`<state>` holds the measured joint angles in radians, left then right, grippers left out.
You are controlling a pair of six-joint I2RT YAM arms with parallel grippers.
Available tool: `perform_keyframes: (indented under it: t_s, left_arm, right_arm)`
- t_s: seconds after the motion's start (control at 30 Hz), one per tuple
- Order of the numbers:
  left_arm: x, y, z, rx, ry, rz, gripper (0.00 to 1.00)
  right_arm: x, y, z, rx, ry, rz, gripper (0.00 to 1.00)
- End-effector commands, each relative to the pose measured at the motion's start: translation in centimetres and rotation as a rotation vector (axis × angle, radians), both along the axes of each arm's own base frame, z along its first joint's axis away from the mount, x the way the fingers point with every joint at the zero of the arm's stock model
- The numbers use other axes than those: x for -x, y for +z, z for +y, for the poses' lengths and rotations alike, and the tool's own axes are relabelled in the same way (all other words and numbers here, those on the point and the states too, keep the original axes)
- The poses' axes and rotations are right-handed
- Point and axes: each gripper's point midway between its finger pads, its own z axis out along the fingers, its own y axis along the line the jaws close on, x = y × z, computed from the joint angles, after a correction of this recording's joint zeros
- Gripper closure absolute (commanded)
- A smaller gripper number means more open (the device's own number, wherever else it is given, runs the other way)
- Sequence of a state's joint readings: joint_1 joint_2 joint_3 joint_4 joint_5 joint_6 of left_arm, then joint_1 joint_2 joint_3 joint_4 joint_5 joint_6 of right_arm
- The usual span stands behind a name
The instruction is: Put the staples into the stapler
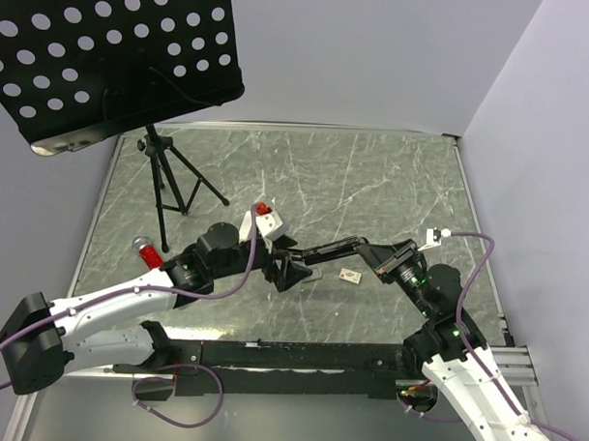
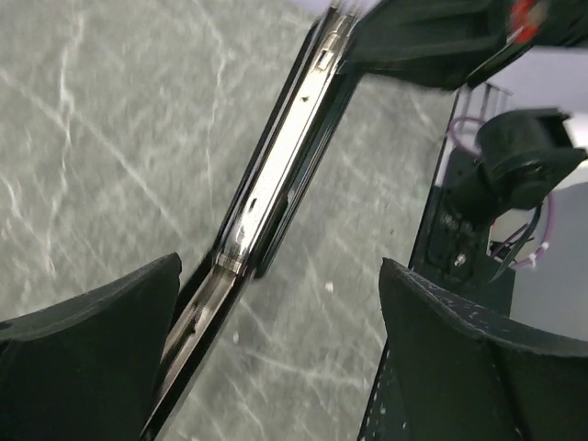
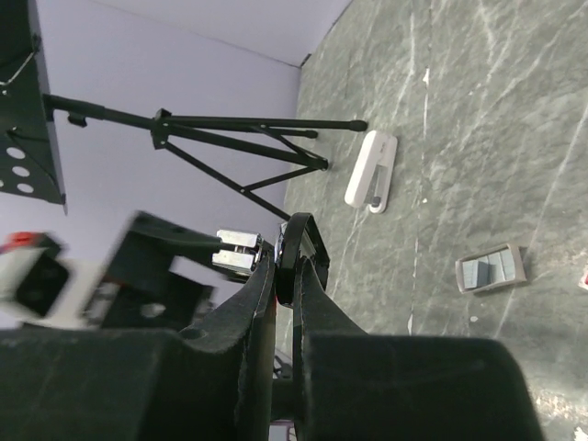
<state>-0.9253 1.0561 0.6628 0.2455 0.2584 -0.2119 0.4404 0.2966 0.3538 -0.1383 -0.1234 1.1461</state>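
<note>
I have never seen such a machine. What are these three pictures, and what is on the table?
Two robot arms stand at the near edge of a marble-patterned table. One picture looks down from above; the other two come from cameras on the wrists. The right gripper is shut on one end of an opened black stapler. The left gripper is open, its fingers on either side of the stapler's metal staple channel. On the table lie a small staple box, a grey staple strip, a white stapler and a black tripod.
</note>
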Motion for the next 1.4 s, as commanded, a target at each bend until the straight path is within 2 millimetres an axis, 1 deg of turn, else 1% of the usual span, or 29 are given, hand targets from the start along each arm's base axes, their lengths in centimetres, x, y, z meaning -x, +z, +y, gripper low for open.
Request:
perform_keyframes:
  t_s: [0.0, 0.07, 0.1, 0.17, 0.23, 0.4, 0.43, 0.5, 0.57, 0.6, 0.67, 0.7, 0.8, 0.97, 1.07, 1.1, 1.17, 1.2, 1.23, 1.27, 1.33, 1.37]
  left_arm:
    - [-0.9, 0.0, 1.1, 0.088, 0.069, 0.005, 0.07]
    - [-1.2, -0.3, 1.7, 0.094, 0.092, 0.005, 0.07]
    - [-1.3, -0.7, 1.9, 0.084, 0.100, 0.010, 0.07]
    - [-1.4, -1.1, 2.0, 0.066, 0.099, 0.005, 0.07]
    - [-1.2, -0.5, 1.9, 0.061, 0.074, -0.027, 0.07]
    - [-0.6, 1.9, 1.3, 0.079, -0.015, -0.171, 0.10]
    - [-0.2, 2.2, 1.1, 0.082, -0.045, -0.189, 0.11]
    - [-0.4, 2.4, 0.8, 0.063, -0.062, -0.221, 0.14]
    - [-0.7, 2.4, 0.3, 0.037, -0.077, -0.240, 0.16]
    - [-0.7, 2.0, 0.2, 0.021, -0.084, -0.236, 0.18]
    - [-0.7, 1.8, -0.2, 0.013, -0.102, -0.235, 0.24]
    - [-0.8, 1.9, -0.3, 0.004, -0.114, -0.269, 0.30]
    - [-0.6, 1.6, -0.7, -0.009, -0.148, -0.279, 0.32]
    - [-0.7, 0.2, -1.1, -0.054, -0.178, -0.276, 0.36]
    - [-0.7, -0.2, -1.3, -0.070, -0.194, -0.277, 0.45]
    - [-0.6, -0.4, -1.3, -0.074, -0.203, -0.273, 0.54]
    - [-0.6, -0.6, -1.4, -0.085, -0.215, -0.271, 0.64]
    - [-0.5, -0.8, -1.4, -0.091, -0.228, -0.269, 0.80]
    - [-0.4, -1.0, -1.3, -0.098, -0.234, -0.264, 0.91]
    - [-0.4, -1.0, -1.2, -0.101, -0.235, -0.264, 0.97]
    - [-0.3, -0.9, -1.1, -0.111, -0.243, -0.271, 0.99]
    - [-0.2, -1.4, -0.9, -0.130, -0.249, -0.258, 0.99]
  right_arm:
    - [0.3, 5.7, 0.5, -0.132, 0.030, -0.153, 1.00]
    - [0.4, 5.9, 0.7, -0.140, 0.044, -0.160, 1.00]
    - [0.3, 5.9, 0.8, -0.140, 0.045, -0.160, 1.00]
    - [0.4, 6.0, 1.1, -0.142, 0.062, -0.163, 1.00]
    - [0.3, 5.9, 1.3, -0.138, 0.075, -0.163, 1.00]
    - [0.4, 5.9, 2.1, -0.146, 0.118, -0.171, 1.00]
    - [0.5, 5.9, 2.2, -0.150, 0.124, -0.172, 1.00]
    - [0.5, 5.6, 2.3, -0.150, 0.135, -0.166, 1.00]
    - [0.5, 5.5, 2.4, -0.146, 0.141, -0.164, 1.00]
    - [0.5, 5.4, 2.5, -0.147, 0.146, -0.162, 1.00]
    - [0.5, 5.6, 2.7, -0.151, 0.153, -0.168, 1.00]
    - [0.5, 5.5, 2.7, -0.151, 0.154, -0.168, 1.00]
    - [0.6, 5.6, 2.7, -0.150, 0.158, -0.172, 1.00]
    - [0.6, 5.6, 2.9, -0.148, 0.172, -0.174, 1.00]
    - [0.7, 5.6, 3.0, -0.149, 0.177, -0.173, 1.00]
    - [0.7, 5.6, 3.0, -0.148, 0.178, -0.174, 1.00]
    - [0.8, 5.4, 3.0, -0.147, 0.183, -0.173, 1.00]
    - [0.9, 5.4, 3.1, -0.144, 0.189, -0.174, 1.00]
    - [0.8, 5.3, 3.1, -0.141, 0.190, -0.171, 1.00]
    - [0.9, 5.2, 3.2, -0.137, 0.198, -0.172, 1.00]
    - [1.1, 4.8, 3.4, -0.118, 0.211, -0.166, 1.00]
    - [1.2, 4.3, 3.5, -0.105, 0.223, -0.153, 1.00]
